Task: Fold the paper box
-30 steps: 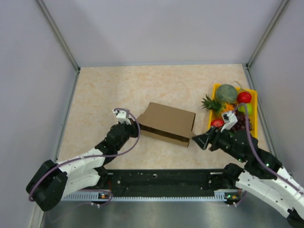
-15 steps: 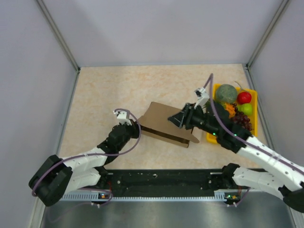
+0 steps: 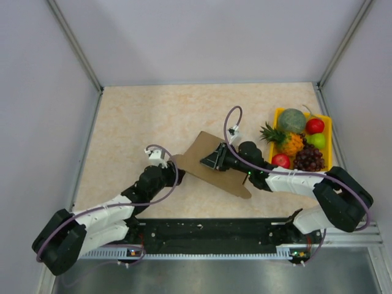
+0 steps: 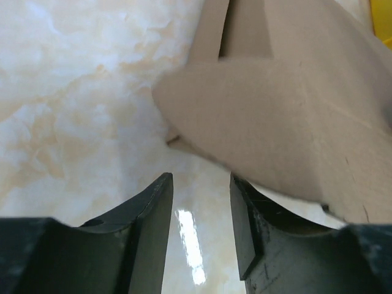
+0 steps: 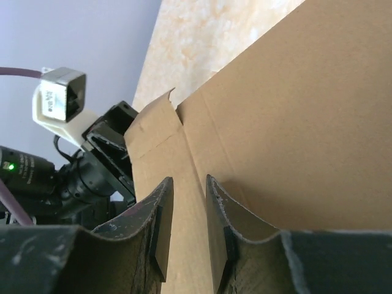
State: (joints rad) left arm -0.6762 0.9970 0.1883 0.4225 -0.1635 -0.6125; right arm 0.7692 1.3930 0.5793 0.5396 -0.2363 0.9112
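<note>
We see the paper box (image 3: 195, 156) lying mid-tabletop (image 3: 135, 116), left of the yellow fruit tray (image 3: 329, 147). Our left pincer (image 3: 174, 163) stands released at its left flap, grasping nothing. Our right pincer (image 3: 206, 161), narrowly parted, sits over its top panel.

Plain brown cardboard paper box (image 3: 195, 160), walls raised and lid nearly closed, lying to the left of the yellow fruit tray (image 3: 329, 142), close to it but not touching, set diagonally to the tray, broad creased panel facing up, small end flap jutting from the end farthest from the tray
</note>
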